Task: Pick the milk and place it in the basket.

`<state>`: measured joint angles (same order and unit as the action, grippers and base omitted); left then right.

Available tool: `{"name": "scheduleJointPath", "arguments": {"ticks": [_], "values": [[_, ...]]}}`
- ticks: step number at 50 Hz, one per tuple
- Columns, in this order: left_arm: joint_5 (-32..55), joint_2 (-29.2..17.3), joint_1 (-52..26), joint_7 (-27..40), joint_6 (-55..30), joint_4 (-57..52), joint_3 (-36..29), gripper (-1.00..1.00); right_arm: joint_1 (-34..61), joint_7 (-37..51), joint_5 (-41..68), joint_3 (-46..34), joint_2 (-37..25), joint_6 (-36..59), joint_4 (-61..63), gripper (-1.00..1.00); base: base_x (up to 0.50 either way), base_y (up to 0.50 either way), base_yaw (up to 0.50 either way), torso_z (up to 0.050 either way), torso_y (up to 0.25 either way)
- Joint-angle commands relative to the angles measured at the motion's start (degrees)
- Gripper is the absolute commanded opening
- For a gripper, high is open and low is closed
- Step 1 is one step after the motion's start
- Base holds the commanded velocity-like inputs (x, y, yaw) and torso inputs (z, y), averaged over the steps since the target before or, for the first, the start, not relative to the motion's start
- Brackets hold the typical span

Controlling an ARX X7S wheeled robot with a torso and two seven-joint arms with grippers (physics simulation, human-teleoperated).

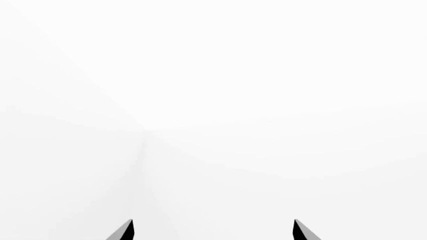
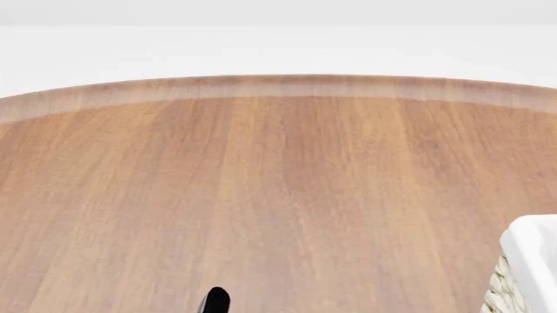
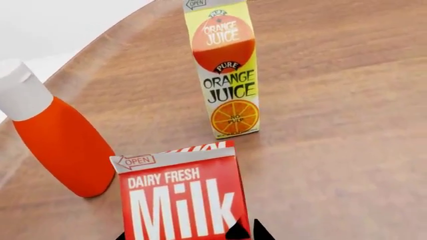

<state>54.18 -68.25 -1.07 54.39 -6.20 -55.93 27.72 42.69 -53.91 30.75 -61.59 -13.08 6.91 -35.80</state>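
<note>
The milk (image 3: 180, 200), a red carton with white "Milk" lettering, fills the near part of the right wrist view. My right gripper (image 3: 190, 233) is shut on the milk, with a dark fingertip against each side of the carton; its base is hidden. One corner of the basket (image 2: 529, 257), woven wicker under a white cloth rim, shows at the lower right of the head view. My left gripper (image 1: 213, 230) is open with nothing between its fingers, facing a blank white surface. The milk is out of the head view.
An orange juice carton (image 3: 223, 70) stands upright just beyond the milk. An orange bottle with a white cap (image 3: 57, 140) leans beside it near the round wooden table's edge (image 3: 100, 50). A black fingertip (image 2: 216, 301) pokes in at the bottom of the head view.
</note>
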Motion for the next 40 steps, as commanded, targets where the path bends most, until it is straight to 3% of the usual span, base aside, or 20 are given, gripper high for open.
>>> {"name": "scheduleJointPath", "arguments": {"ticks": [1, 18, 40], "values": [[-0.81, 0.79, -0.64, -0.97, 0.8, 0.41, 0.63, 1.0, -0.72, -0.48, -1.04, 1.35, 0.22, 0.1, 1.96, -1.0, 0.0, 0.0, 0.0, 0.0, 0.0], [-1.13, 0.53, -1.56, -0.79, 1.07, 0.81, -0.79, 1.0, 2.85, 10.22, 1.98, 6.32, -5.5, 7.55, 17.41, -1.0, 0.0, 0.0, 0.0, 0.0, 0.0], [-1.53, 0.8, -1.67, -0.84, 1.07, 0.62, -1.61, 1.0, 8.49, 23.86, 6.53, 13.7, -7.99, 16.92, 30.49, -1.0, 0.0, 0.0, 0.0, 0.0, 0.001]]}}
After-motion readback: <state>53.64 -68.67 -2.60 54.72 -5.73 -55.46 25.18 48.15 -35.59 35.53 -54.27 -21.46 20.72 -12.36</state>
